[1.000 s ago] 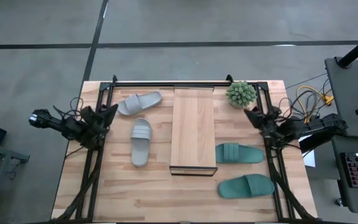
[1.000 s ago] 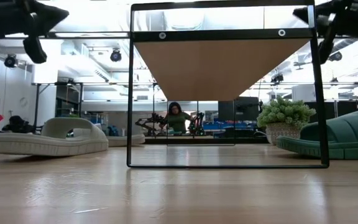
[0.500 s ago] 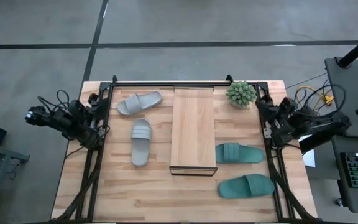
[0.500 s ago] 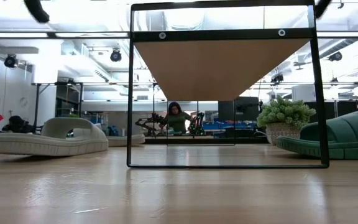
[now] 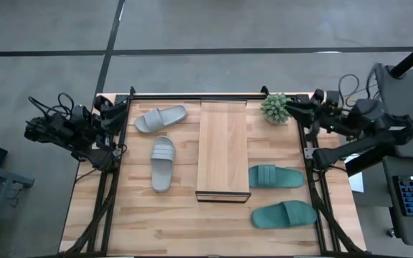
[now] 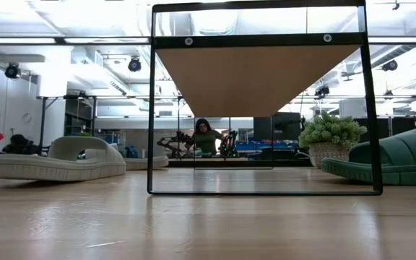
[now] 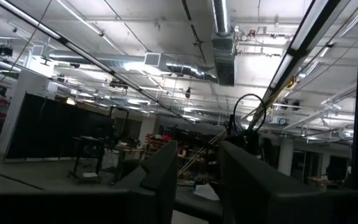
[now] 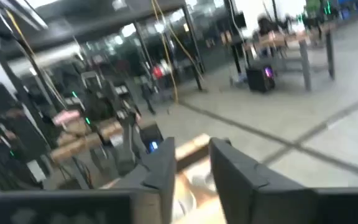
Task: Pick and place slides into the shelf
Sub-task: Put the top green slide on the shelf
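High view: both claws [image 5: 110, 107] [image 5: 292, 107] narrowly parted, empty, off-table; four slides [image 5: 162, 163] unshelved, plant [image 5: 277, 107] risks a right-arm knock.

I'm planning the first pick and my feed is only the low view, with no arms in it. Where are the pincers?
Observer: The left pincer hangs at the far left corner of the wooden table, holding nothing.
Operator: And the right one?
Observer: The right pincer is beside the small green potted plant, also holding nothing.
Operator: Anything on the shelf?
Observer: No. The long light-wood plank shelf is bare. The light grey rubbery slides lie on the table to its left, and the dark teal slides to its right.
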